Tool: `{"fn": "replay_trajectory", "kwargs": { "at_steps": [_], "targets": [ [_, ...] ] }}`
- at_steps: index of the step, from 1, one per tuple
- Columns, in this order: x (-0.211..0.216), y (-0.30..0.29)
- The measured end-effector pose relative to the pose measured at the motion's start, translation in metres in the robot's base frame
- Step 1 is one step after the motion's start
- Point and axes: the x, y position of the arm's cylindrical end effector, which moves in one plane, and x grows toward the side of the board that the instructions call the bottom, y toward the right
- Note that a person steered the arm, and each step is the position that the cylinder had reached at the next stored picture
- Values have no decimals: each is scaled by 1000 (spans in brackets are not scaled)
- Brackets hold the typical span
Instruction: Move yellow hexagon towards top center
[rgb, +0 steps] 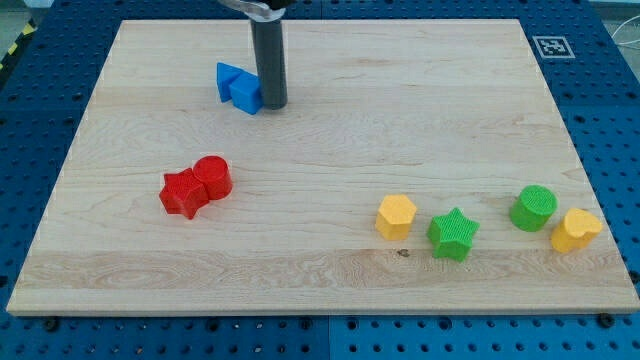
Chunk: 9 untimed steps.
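Right now my tip sits near the board's top, a bit left of centre, w/ the dark rod rising straight up out of the view's top. No jaws on this rig — just the plain rod end, so nothing clamps or opens. The tip is just beside the right side of two blue blocks, touching or nearly so; can't tell which. Those blue blocks are pressed together, shapes hard to make out from this angle.

Further out, toward the view's left and lower down, a red cylinder leans against a red star-like block, the pair touching.

The yellow hexagon lies well apart from the tip — down in the lower right part of the wooden board, near the view's bottom. Just beside it on the right is a green star, close but apparently not touching. Further right stands a green cylinder, and next to that, nearest the board's right edge, a yellow heart-ish block.

Around the board is a blue pegboard surface, w/ a small black-and-white marker tag at the board's top right corner.
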Motion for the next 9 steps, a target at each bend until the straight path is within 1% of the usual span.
{"fn": "replay_trajectory", "kwargs": {
  "at_steps": [2,3,4,5,6,7,9],
  "targets": [
    [2,3],
    [57,4],
    [122,4],
    [171,41],
    [189,116],
    [188,170],
    [164,219]
  ]
}}
